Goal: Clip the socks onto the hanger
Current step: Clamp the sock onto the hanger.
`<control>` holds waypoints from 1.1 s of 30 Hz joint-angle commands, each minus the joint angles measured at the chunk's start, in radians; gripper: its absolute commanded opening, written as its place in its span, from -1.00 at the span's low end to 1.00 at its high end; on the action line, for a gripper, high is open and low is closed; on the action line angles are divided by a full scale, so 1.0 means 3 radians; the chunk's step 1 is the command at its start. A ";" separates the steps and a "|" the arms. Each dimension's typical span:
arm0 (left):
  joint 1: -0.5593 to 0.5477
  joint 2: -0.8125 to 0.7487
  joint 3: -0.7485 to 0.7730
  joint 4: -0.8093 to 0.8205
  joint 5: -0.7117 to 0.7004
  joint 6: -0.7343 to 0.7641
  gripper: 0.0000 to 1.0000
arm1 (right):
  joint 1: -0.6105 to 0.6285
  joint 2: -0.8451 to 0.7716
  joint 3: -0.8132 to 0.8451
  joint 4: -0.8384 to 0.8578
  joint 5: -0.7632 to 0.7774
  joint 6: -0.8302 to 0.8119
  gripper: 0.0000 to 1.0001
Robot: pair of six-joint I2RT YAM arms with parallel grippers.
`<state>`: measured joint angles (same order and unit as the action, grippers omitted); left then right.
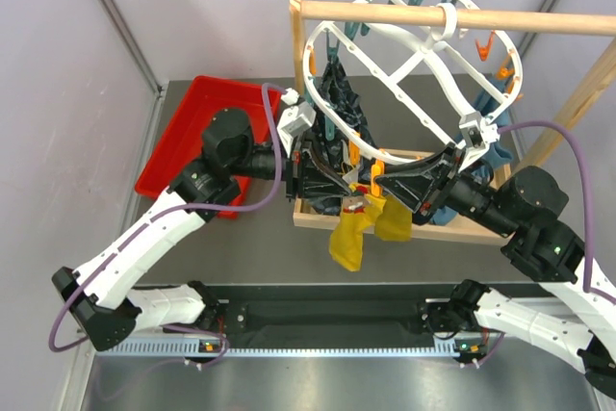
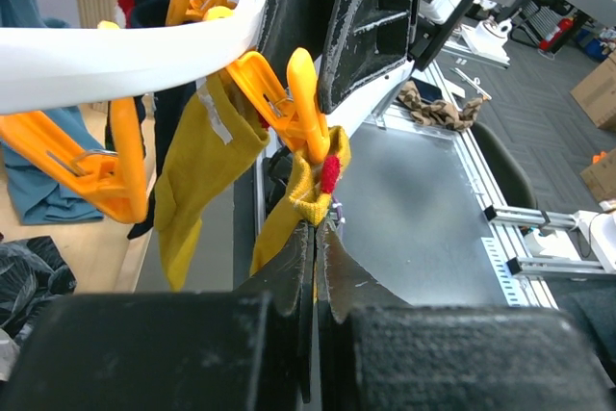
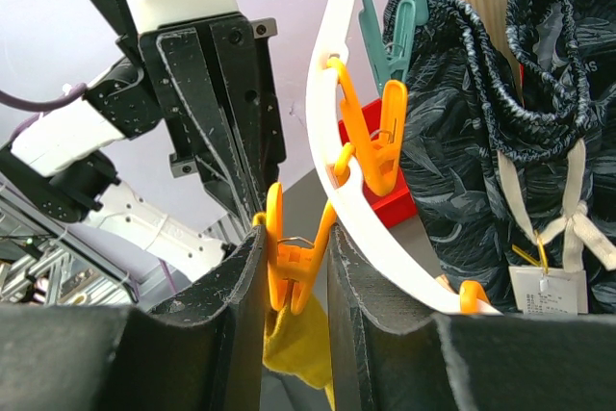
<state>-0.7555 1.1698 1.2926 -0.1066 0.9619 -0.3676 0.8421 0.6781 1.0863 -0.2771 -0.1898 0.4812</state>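
Clenched on the cuff of a yellow sock (image 2: 306, 190), the left gripper (image 2: 316, 238) is set below an orange peg (image 2: 289, 103) of the hanger (image 2: 115, 55), and the cuff is pushed up at it from 6 o'clock. The cloth is pinched a little below its edge, presumably so that enough is left free above the fingers to be taken by the peg.

The right gripper (image 3: 294, 238) is closed on the handles of that same peg, reached from 3 o'clock in the top view. The squeeze is judged to be there so that the mouth is held open for the cuff. Whether the cuff is already inside the mouth cannot be told, as the tips are partly hidden by cloth.

A second yellow sock (image 2: 197, 170) hangs from the rim just beside, at 9 o'clock of the first in the left wrist view; its peg is hidden. Dark cloth (image 3: 462, 141) hangs beside a teal peg (image 3: 385, 26) farther along the rim.

The hanger is hooked over a wooden rod (image 1: 433, 14) and could swing, so the two-sided hold is judged to steady it as well. A red tray (image 1: 192, 132) is seen at 9 o'clock of the hanger.

The step in hand is judged to be seating the cuff, after which the peg would be let close.
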 commanded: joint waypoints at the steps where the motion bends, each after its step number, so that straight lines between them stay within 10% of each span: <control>1: -0.0013 -0.0120 0.0068 0.0233 -0.0082 -0.0007 -1.00 | 0.0036 0.0015 -0.0042 0.0009 -0.0380 0.0088 -1.00; 33: -0.0156 -0.0080 -0.0055 0.0325 -0.0184 -0.0053 -1.00 | 0.0041 0.0071 0.0030 -0.0007 -0.0329 0.0124 -1.00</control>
<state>-0.7971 1.1698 1.2789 -0.0650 0.9234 -0.3943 0.8421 0.6804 1.0866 -0.2787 -0.1883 0.4828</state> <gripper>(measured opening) 0.012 0.259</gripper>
